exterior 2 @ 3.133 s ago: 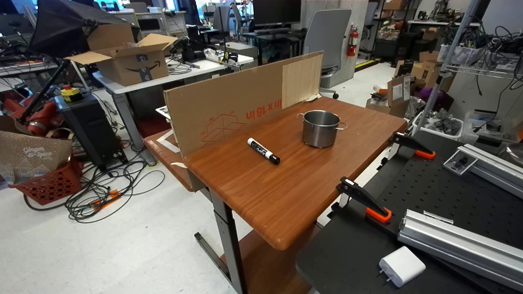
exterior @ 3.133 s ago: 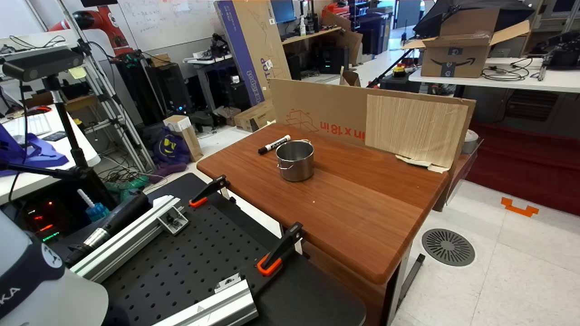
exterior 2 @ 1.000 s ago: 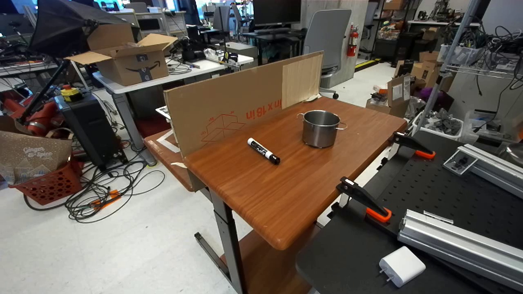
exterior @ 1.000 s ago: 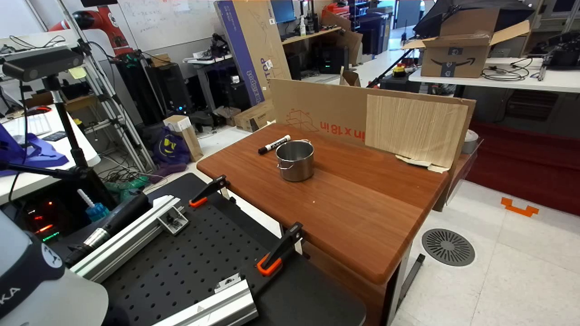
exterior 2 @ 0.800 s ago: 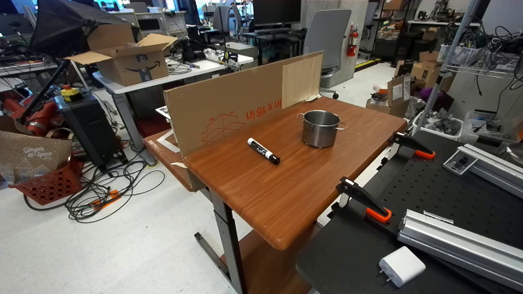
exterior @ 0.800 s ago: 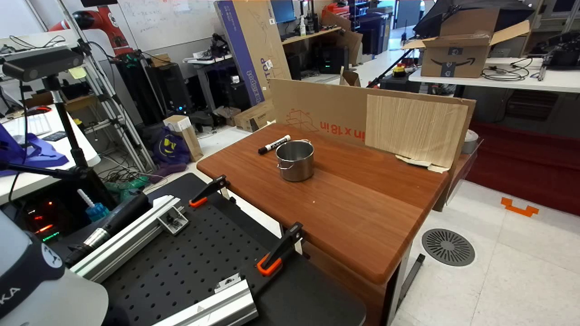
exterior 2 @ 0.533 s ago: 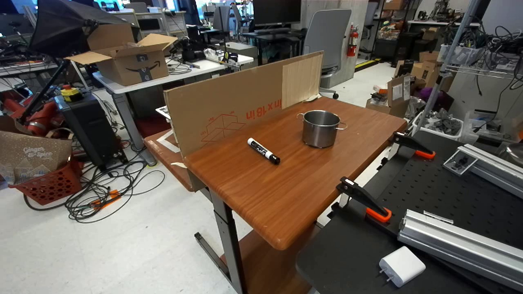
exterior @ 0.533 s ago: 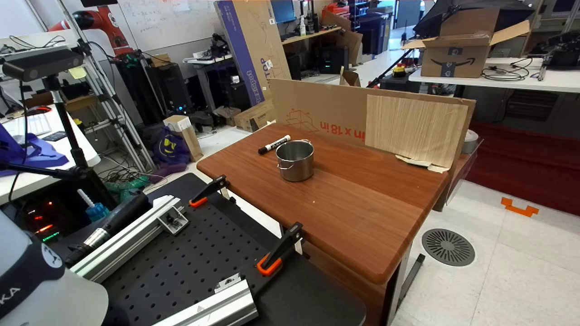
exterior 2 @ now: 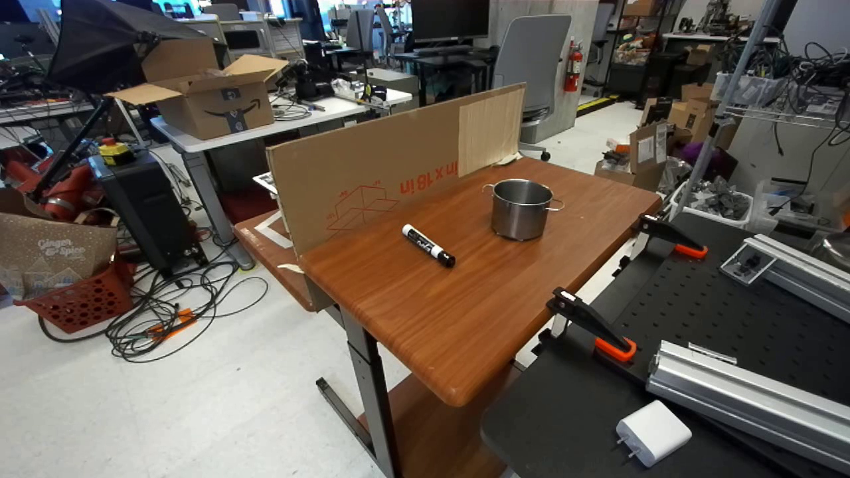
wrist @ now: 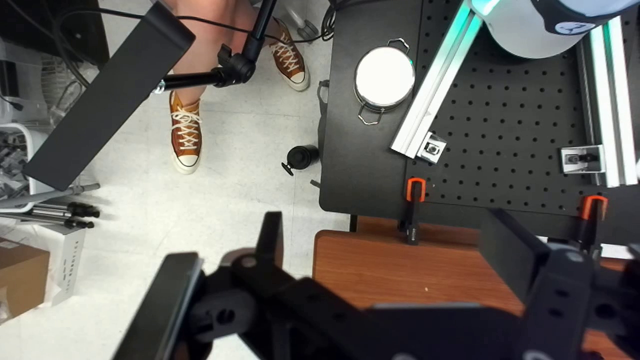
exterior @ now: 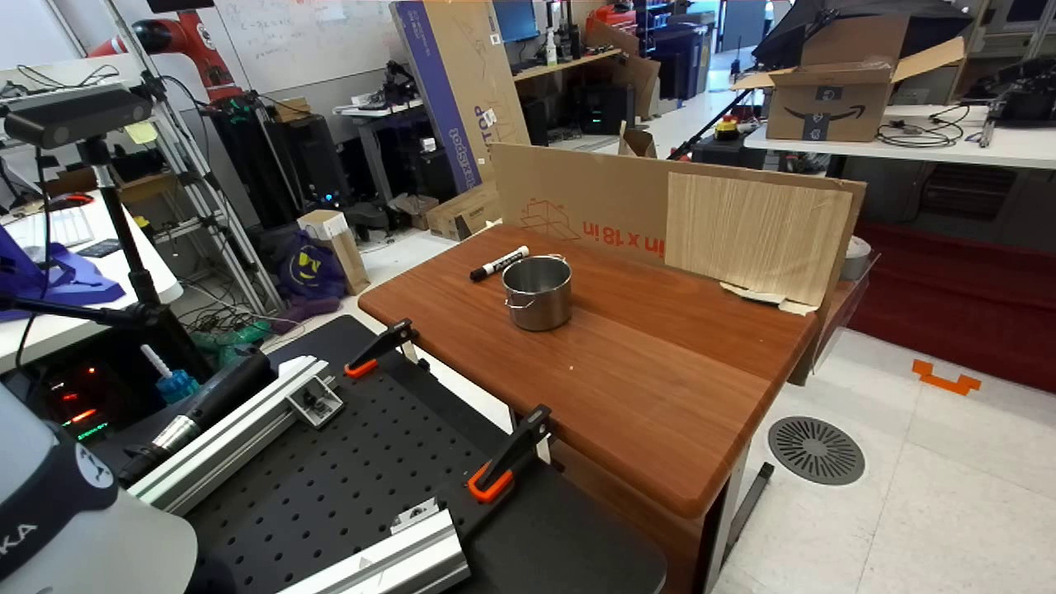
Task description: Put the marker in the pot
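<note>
The marker [exterior: 499,264], white with a black cap, lies on the brown wooden table [exterior: 660,371]. It also shows in an exterior view [exterior 2: 428,246], lying flat and apart from the pot. The pot [exterior: 537,294], small, round and silvery with thin side handles, stands upright on the same table, also in an exterior view [exterior 2: 521,211]. My gripper [wrist: 382,214] is open, its fingers [wrist: 512,250] wide apart with nothing between them. It is high up, and the table's corner shows below it. Marker and this pot are out of the wrist view; the gripper is out of both exterior views.
A cardboard panel [exterior: 577,206] stands along the table's far edge. Orange-and-black clamps [exterior: 511,454] and metal rails [exterior: 379,561] sit on the black perforated board [exterior: 371,462]. A second metal pot with a bright top [wrist: 384,79], a black camera stand [wrist: 107,95] and a person's legs show in the wrist view.
</note>
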